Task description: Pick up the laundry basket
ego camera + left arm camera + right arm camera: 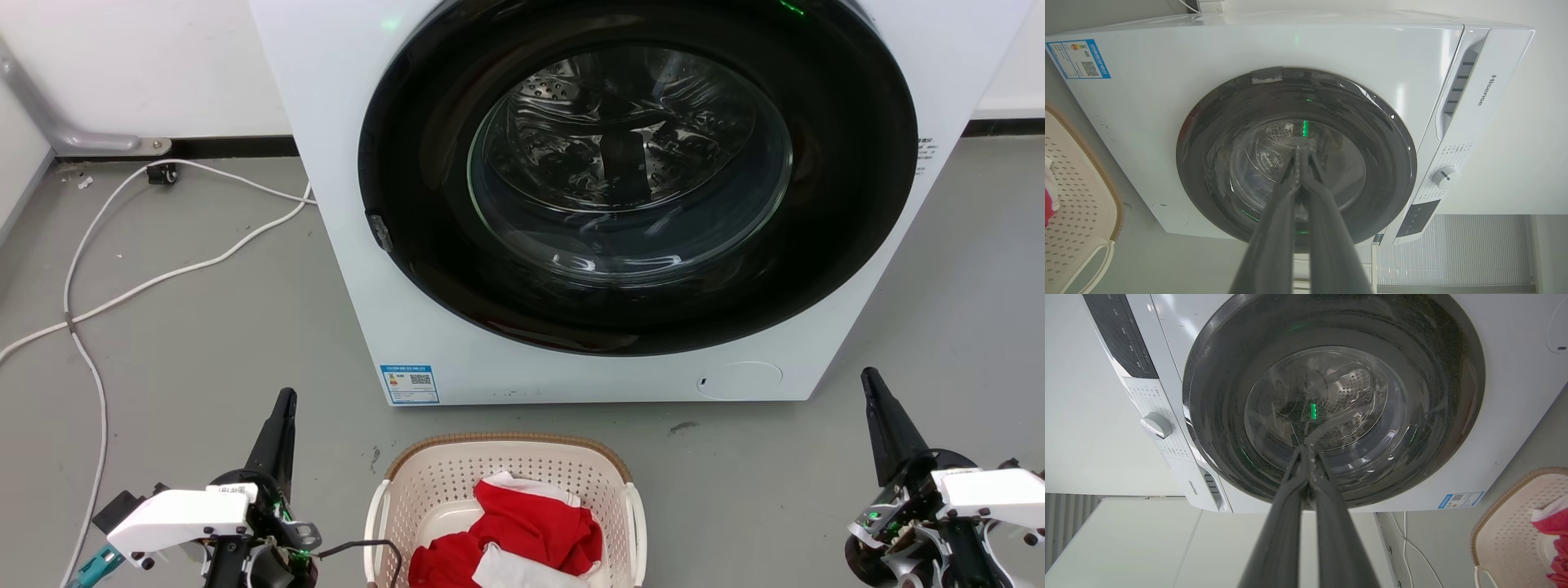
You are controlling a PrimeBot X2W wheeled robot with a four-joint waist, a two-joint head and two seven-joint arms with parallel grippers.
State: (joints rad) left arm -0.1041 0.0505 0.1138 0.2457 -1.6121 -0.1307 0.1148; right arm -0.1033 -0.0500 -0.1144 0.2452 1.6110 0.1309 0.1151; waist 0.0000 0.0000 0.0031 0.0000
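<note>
The laundry basket [441,482] is cream plastic with perforated walls, a brown woven-look rim and white side handles. It stands on the floor at the bottom centre of the head view, with red and white cloth [522,535] inside. Its edge also shows in the left wrist view [1081,212] and the right wrist view [1511,535]. My left gripper [286,396] is to the basket's left, shut and empty, fingers together [1298,149]. My right gripper [868,374] is well to the basket's right, also shut and empty [1306,446]. Neither touches the basket.
A white front-loading washer [343,163] with a closed dark glass door [629,163] stands just beyond the basket. White cables [155,282] trail over the grey floor at the left, near a wall pipe [49,122].
</note>
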